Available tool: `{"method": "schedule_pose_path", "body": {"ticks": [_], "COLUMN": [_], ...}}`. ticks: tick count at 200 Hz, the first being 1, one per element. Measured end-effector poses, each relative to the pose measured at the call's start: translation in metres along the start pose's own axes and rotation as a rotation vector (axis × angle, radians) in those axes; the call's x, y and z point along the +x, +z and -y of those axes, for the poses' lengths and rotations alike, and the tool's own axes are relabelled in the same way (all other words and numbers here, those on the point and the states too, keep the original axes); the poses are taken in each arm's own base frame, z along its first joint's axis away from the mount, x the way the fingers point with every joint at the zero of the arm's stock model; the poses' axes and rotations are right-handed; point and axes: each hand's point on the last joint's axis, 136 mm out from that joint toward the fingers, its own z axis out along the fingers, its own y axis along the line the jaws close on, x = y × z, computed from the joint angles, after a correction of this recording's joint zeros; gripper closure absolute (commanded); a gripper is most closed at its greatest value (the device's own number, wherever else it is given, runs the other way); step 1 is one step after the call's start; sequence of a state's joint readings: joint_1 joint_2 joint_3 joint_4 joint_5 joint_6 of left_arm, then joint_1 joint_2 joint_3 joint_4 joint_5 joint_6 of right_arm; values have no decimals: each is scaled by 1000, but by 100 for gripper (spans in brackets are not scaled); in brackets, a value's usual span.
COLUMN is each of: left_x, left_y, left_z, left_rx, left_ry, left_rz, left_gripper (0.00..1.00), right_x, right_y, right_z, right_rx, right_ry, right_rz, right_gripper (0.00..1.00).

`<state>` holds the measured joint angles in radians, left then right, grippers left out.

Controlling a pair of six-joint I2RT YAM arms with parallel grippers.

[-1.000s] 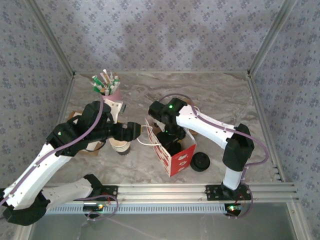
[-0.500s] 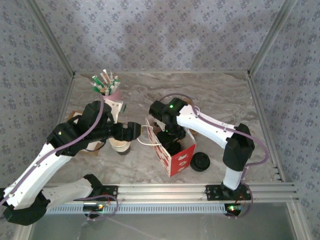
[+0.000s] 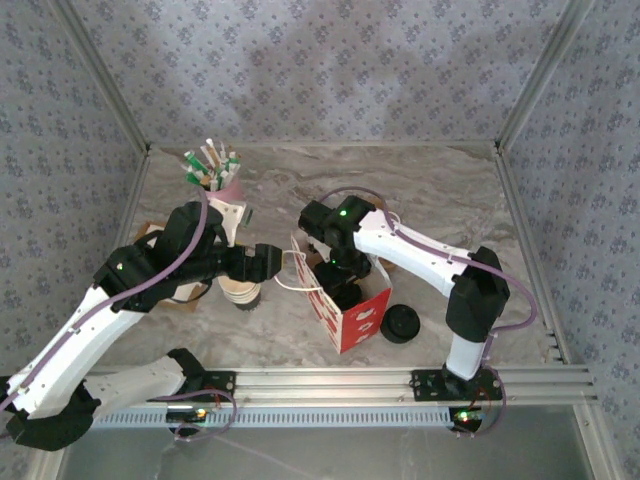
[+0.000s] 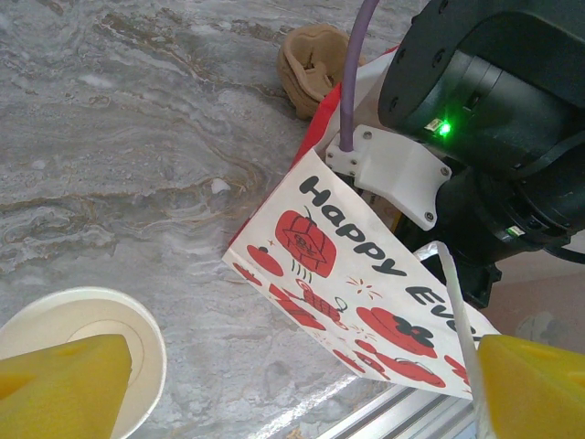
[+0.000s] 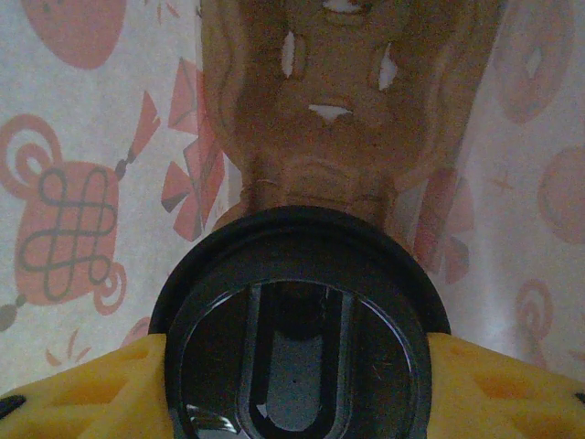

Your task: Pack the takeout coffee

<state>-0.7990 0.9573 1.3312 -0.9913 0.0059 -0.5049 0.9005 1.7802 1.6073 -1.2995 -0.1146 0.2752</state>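
The takeout coffee shows by its round black lid, deep inside the red-and-white paper bag. My right gripper reaches down into the bag and is shut on the lid, a yellow pad on each side. Below the cup lies a brown pulp carrier on the bag's floor. My left gripper stands open beside the bag, and the bag's white handle loop runs past its right finger. In the top view the left gripper sits at the bag's left edge.
An open, lidless white cup stands under my left gripper. A loose black lid lies right of the bag. A pink cup with sachets stands at the back left. A brown pulp piece lies behind the bag.
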Motion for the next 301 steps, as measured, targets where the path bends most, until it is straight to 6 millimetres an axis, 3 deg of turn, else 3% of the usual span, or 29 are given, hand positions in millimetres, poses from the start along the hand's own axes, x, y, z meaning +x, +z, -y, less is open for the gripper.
{"method": "schedule_pose_path", "body": {"ticks": [301], "left_x": [0], "left_y": [0], "left_z": [0], "left_rx": [-1], "left_ry": [0], "left_rz": [-1], "left_gripper": [3], "right_x": [6], "right_y": [1], "right_z": [0], "right_rx": [-14], "right_ry": [5], "right_rz": [-29], "right_gripper": [39]}}
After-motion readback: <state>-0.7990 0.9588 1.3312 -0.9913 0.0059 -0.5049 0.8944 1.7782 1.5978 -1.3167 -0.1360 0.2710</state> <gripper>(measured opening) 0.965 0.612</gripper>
